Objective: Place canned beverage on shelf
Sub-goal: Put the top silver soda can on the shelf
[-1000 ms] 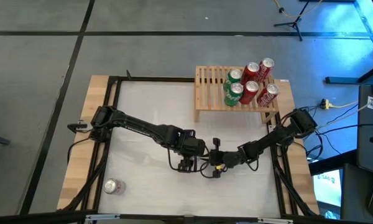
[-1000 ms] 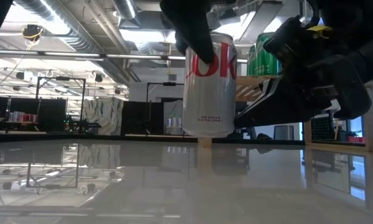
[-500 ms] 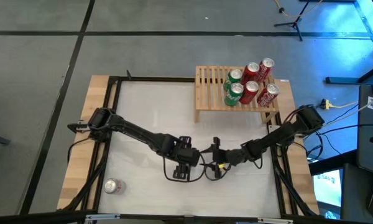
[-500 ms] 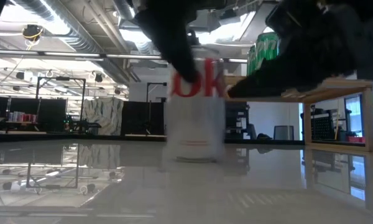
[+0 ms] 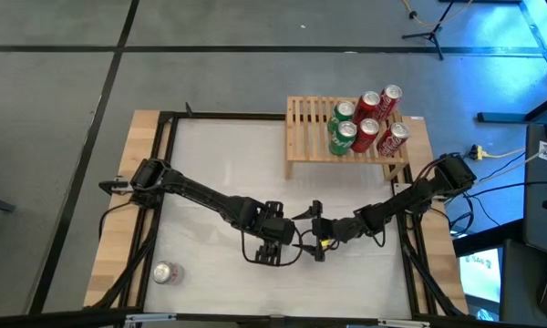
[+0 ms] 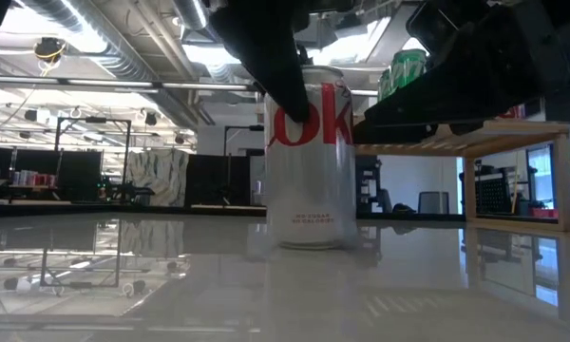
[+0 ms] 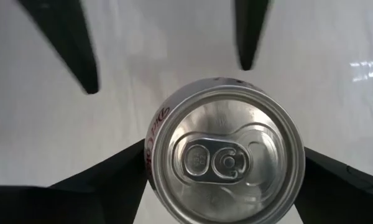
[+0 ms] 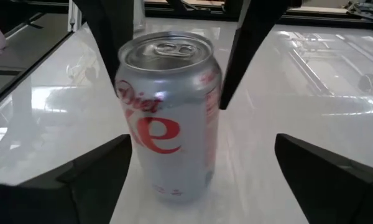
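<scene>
Left gripper [image 5: 270,251] poised directly above the silver can [image 6: 310,157], pointing down, fingers [image 7: 71,43] spread to either side of the can top without touching it. Right gripper [image 5: 315,239] level with the same can from the side, fingers [image 8: 90,180] wide apart and clear of the can wall. Can not held by either gripper.

Silver can standing upright on the white table [image 5: 219,173], near the front centre, between the two grippers. Pull tab intact on the lid, as seen in the left wrist view. Red lettering on the can body.

Shelf [image 5: 308,137] at the far right of the table, well apart from the silver can, slatted top of light wood. Six cans on the shelf, grouped at its right end: two green cans [image 5: 343,135] and four red cans [image 5: 376,118], all upright. Left portion of the shelf top bare.

One more silver can [image 5: 166,272] standing upright near the front left corner of the table, well apart from both arms.

Total count: eight cans, one shelf, two arms. Open table surface between the upright silver can and the shelf; right arm stretched across the table's right side below the shelf front.
</scene>
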### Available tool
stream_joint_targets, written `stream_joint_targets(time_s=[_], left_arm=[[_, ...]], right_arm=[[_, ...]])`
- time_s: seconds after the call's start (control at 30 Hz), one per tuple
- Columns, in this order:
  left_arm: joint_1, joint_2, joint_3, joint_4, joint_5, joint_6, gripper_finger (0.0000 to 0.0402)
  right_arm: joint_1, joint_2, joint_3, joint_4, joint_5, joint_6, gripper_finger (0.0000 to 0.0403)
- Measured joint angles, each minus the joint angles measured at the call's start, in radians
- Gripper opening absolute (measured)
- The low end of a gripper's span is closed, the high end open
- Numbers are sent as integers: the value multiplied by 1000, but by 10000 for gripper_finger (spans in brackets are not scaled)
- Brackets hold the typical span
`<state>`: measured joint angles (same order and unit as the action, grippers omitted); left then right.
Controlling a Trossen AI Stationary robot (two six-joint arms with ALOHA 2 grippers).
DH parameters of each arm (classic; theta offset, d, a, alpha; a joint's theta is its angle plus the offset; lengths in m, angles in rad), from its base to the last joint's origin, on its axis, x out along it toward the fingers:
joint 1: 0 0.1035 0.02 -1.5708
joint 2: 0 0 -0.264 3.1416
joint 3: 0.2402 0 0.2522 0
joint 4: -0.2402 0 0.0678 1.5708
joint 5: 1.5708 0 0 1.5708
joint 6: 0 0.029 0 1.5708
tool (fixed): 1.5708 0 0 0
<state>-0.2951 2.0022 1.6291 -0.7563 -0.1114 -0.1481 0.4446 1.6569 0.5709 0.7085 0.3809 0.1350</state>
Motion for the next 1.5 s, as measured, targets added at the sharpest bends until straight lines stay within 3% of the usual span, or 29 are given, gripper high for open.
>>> stream_joint_targets(time_s=[0.23, 0.6, 0.83, 1.03, 1.13, 1.23, 1.3, 1.5], left_arm=[[9, 0, 3, 8, 142, 72, 346], [40, 0, 28, -24, 180, 1, 349], [24, 0, 104, -65, 100, 33, 349], [10, -6, 186, -203, 3, 21, 349], [-20, -35, 180, -243, -78, -1, 349], [-63, -72, 117, -286, -168, -31, 349], [-89, -99, 40, -227, -187, -44, 349], [-133, -190, -291, 176, -200, -60, 349]], right_arm=[[0, 0, 0, -1, 0, -12, 384], [0, 0, 0, 0, 1, -13, 385], [0, 0, 1, 0, 2, -13, 385], [0, 0, 1, 0, 0, -6, 385], [0, -33, 1, -41, -54, 35, 385], [2, -116, 4, -130, -96, 79, 385], [2, -165, 7, -172, -122, 103, 385], [0, -170, 54, -149, -113, 91, 385]])
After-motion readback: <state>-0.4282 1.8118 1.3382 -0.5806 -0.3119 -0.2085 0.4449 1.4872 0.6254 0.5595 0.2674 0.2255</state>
